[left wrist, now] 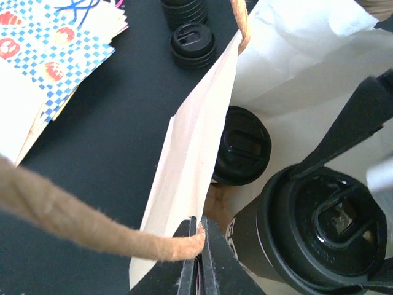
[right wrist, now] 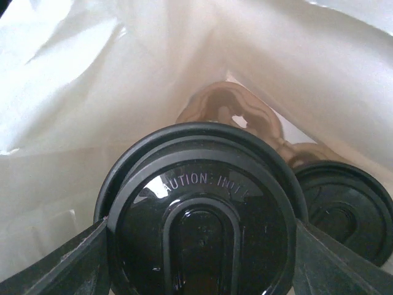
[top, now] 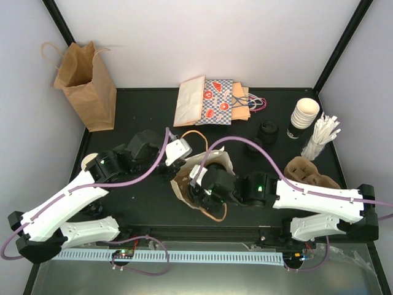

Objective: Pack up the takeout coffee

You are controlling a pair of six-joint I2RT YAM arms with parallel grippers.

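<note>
A cream paper bag stands open at the table's middle. My left gripper is shut on the bag's rim, right where the twisted brown handle joins it. My right gripper reaches down inside the bag, shut on a takeout coffee cup that is black with a black lid. Its fingers press both sides of the lid. The same cup shows in the left wrist view. A second lidded cup sits deeper in the bag, beside a brown cardboard carrier.
A brown paper bag stands at the back left. Flat printed bags lie at the back centre. At the right are loose black lids, a stack of cups, a bundle of white sticks and a cardboard carrier.
</note>
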